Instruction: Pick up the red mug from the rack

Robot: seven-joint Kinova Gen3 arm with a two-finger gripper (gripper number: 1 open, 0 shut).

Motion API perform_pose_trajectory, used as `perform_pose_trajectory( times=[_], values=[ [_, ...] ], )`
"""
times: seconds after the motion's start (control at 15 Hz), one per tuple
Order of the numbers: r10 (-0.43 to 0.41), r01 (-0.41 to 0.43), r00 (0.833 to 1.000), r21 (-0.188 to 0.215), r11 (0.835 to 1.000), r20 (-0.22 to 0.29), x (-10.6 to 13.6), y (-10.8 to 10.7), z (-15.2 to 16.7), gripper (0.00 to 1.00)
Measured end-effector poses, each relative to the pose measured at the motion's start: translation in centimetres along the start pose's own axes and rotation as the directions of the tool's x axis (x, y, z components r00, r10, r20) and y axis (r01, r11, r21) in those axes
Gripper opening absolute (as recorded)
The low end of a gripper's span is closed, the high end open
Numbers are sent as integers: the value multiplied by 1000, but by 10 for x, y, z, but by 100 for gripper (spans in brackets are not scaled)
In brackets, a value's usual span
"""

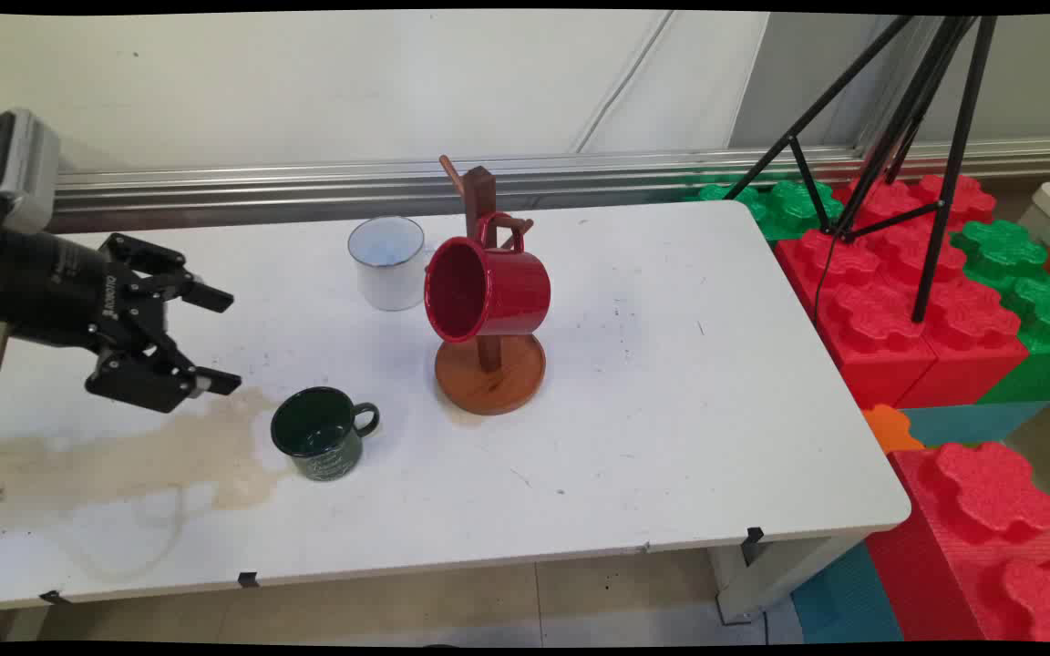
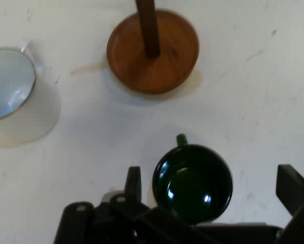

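I see the green mug (image 1: 319,439) standing upright on the white table (image 1: 671,410), mouth up, handle toward the wooden stand (image 1: 489,360). My gripper (image 1: 215,339) hovers just left of it with jaws spread wide, holding nothing. In the hand view the green mug (image 2: 193,183) sits between the fingers (image 2: 133,181). Only the main view shows the red mug (image 1: 487,289) hanging sideways on the stand, with the white mug (image 1: 387,261) behind.

I work in a robotics lab: a stained white desk (image 1: 671,437), a black camera tripod (image 1: 899,137), and big red and green foam blocks (image 1: 899,301).
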Motion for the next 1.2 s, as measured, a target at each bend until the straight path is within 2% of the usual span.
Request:
perform_pose_trajectory(
  times=[0.4,0.6,1.2],
  values=[
    [-37,37,999,-29,999,-21,30,12,1,100],
    [-67,66,997,-45,997,-24,53,21,4,100],
    [-156,154,987,-64,986,-31,103,44,21,100]
  ],
)
